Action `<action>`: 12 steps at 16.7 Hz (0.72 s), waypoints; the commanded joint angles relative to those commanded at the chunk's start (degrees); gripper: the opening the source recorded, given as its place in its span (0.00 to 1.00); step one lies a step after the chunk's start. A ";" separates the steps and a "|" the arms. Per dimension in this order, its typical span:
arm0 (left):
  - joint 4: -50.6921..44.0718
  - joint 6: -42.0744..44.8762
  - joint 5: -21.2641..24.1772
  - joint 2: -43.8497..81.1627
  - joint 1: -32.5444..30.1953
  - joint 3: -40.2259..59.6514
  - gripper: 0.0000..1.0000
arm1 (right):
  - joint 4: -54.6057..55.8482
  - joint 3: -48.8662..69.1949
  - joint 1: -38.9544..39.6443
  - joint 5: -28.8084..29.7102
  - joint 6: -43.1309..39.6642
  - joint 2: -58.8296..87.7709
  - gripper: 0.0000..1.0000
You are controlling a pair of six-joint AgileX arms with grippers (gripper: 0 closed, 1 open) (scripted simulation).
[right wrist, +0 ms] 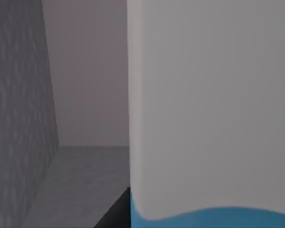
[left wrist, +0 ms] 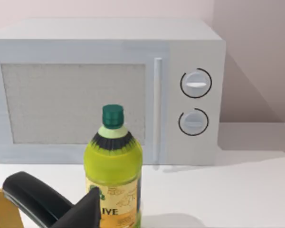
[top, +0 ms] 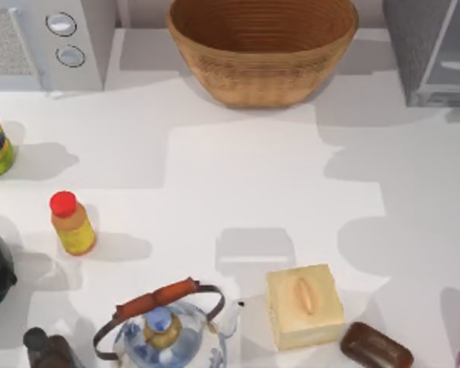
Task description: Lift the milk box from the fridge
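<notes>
A smooth white table [top: 238, 176] meets a pale wall. One woven, round basket [top: 262, 46] sits centre-back, the dark grey boxy fridge [top: 433, 46] to its right. The milk box [right wrist: 211, 109], white with a blue band, stands close inside that fridge. Whether either gripper is clamped, I cannot tell.

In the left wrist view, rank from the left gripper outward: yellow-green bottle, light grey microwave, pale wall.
1. Yellow-green bottle with green cap, beside the left gripper.
2. Light grey two-knob microwave, behind the bottle.
3. Pale wall, behind the microwave.
</notes>
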 joint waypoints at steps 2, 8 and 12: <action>0.00 0.00 0.00 0.00 0.00 0.00 1.00 | -0.17 0.16 0.33 0.04 0.10 0.33 0.00; 0.00 0.00 0.00 0.00 0.00 0.00 1.00 | -7.16 -5.86 1.82 1.45 -0.27 -10.92 0.00; 0.00 0.00 0.00 0.00 0.00 0.00 1.00 | -16.88 -14.23 3.95 3.39 -0.57 -30.09 0.00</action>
